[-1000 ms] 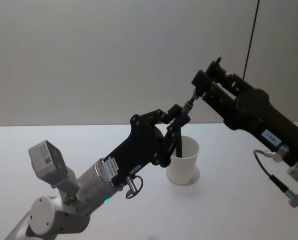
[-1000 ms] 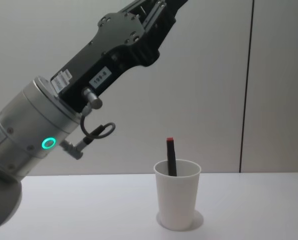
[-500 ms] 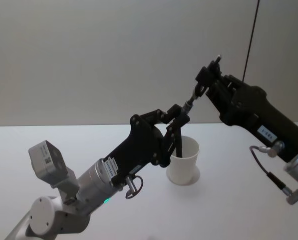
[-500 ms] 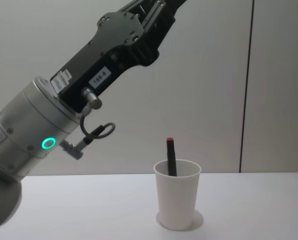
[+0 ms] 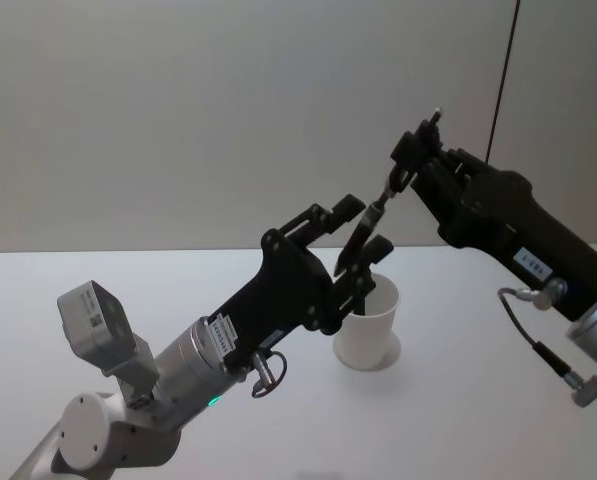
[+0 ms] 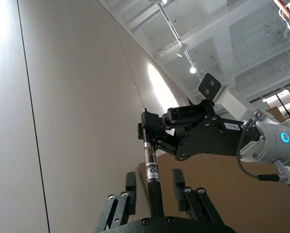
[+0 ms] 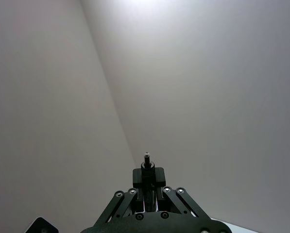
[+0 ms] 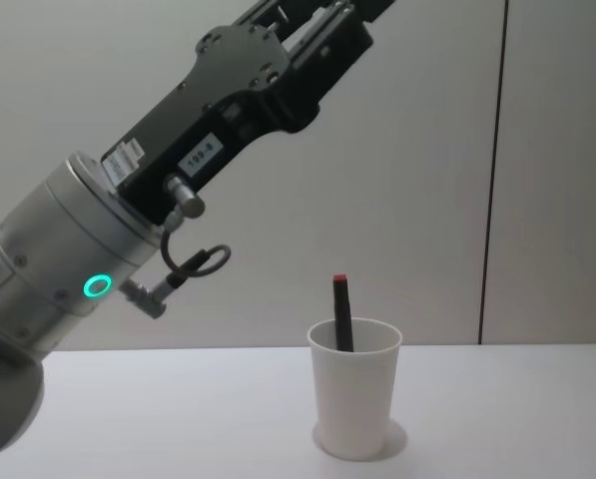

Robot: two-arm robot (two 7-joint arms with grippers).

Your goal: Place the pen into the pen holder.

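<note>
The left pincer (image 5: 359,231) stands open around a pen (image 6: 151,180) whose far end the right pincer (image 5: 402,176) grips above the white cup (image 8: 354,387). A second, red-capped pen (image 8: 341,311) stands in the cup on the surface (image 8: 178,414), its lower part hidden.

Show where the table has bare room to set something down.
Bare table lies right of the pen holder and left of it up to the left arm. Crowded above it: left gripper and right gripper meet at the pen.

Lab/test bay: bare white table (image 8: 128,399), plain wall panels (image 8: 427,150), industrial ceiling w/ lights (image 6: 217,43).
</note>
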